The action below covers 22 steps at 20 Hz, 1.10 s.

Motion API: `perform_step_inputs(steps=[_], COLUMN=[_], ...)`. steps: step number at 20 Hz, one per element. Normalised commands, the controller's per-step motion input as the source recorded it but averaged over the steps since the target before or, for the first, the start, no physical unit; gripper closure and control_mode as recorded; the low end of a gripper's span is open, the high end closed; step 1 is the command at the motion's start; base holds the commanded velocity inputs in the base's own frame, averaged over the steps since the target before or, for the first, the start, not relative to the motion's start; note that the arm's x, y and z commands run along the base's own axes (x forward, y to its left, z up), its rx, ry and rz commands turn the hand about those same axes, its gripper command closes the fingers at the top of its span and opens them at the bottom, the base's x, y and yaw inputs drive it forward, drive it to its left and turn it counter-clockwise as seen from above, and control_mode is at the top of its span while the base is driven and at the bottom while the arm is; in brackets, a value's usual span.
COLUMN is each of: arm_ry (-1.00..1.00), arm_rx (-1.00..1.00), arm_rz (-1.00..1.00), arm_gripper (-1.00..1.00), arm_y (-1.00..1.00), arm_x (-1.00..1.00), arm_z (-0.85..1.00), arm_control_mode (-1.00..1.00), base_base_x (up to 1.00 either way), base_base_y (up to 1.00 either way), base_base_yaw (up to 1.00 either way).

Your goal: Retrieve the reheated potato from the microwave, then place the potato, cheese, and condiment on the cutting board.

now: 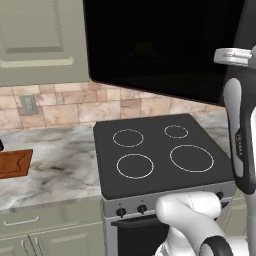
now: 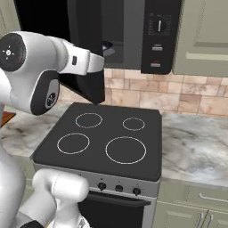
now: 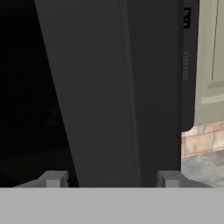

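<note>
Cutting board [image 1: 15, 163]: lying flat on the marble table [image 1: 60, 170] at far left, well apart from the stove.
Stove [image 1: 160, 152]: sitting below the microwave, four ring burners showing.
Microwave [image 2: 147, 35]: hanging over the stove, its dark door [image 2: 87, 53] standing swung outward.
Fingers [image 3: 113, 179]: standing apart, straddling the door's edge, gripping nothing.
Potato: cavity showing too dark to tell.

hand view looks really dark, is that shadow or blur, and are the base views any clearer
Hand view: no blur, just the microwave door's dark edge up close between the open end effector fingertips, with the door's black front at the left. Left base view: the door's face is a featureless black slab. Right base view: evenly lit, with the control panel legible.
</note>
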Motion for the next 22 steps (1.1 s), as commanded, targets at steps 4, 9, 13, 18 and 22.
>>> perform_step_inputs(steps=[4, 9, 13, 18, 22], arm_ry=[0.06, 0.1, 0.02, 0.0, 0.01], arm_rx=[0.0, 0.0, 0.02, 0.03, 0.03], arm_rz=[-0.05, -0.07, -0.08, -0.08, -0.08], arm_gripper=[1.0, 1.0, 1.0, 1.0, 1.0], arm_y=[0.25, 0.28, 0.31, 0.33, 0.31], arm_x=[-0.42, -0.37, -0.43, -0.41, -0.29], arm_z=[0.12, 0.09, 0.08, 0.05, 0.0], arm_control_mode=[-1.0, -1.0, -1.0, -1.0, -1.0], base_base_x=[0.0, 0.0, 0.0, 0.0, 0.0], base_base_y=[0.0, 0.0, 0.0, 0.0, 0.0], base_base_yaw=[0.0, 0.0, 0.0, 0.0, 0.0])
